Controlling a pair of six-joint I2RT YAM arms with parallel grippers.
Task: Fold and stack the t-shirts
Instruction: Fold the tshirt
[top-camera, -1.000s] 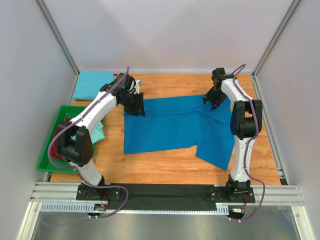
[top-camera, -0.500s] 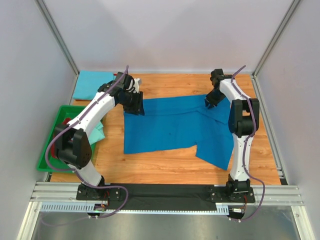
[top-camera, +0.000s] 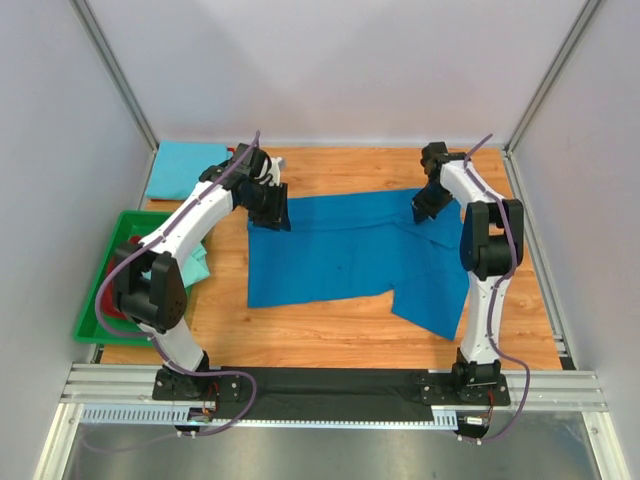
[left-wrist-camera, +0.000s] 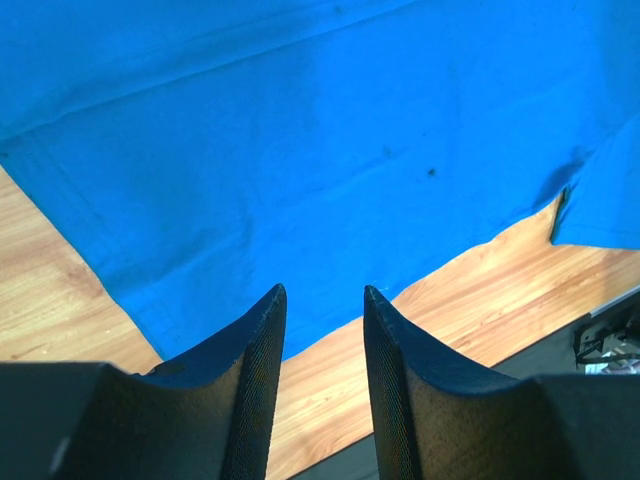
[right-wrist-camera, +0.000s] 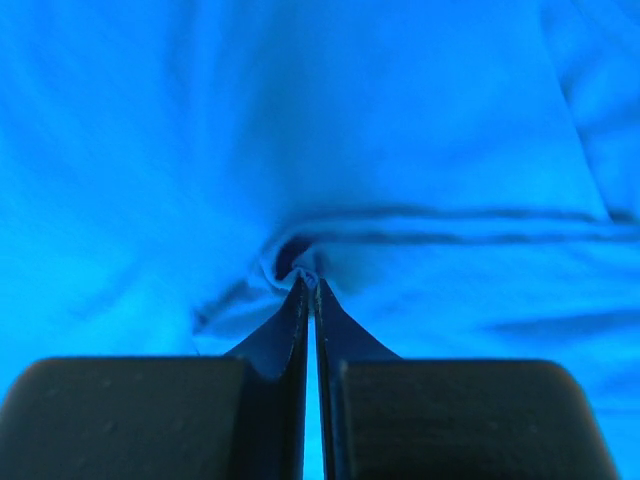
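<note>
Top cam: fixed, high at the near side, looks down and fwd over the whole table (top-camera: 330, 335). It is far off and gives the widest view.

L wrist cam: sits behind the left gripper (left-wrist-camera: 325, 295) and looks out past it, down on the shirt (left-wrist-camera: 300, 130) edge and bare wood, mid-close.

R wrist cam: sits behind the right gripper (right-wrist-camera: 308, 285), v. close, cloth fills the frame.

Shared: all 3 see the shirt. Top and L wrist also share the wood by the shirt's edge.
</note>
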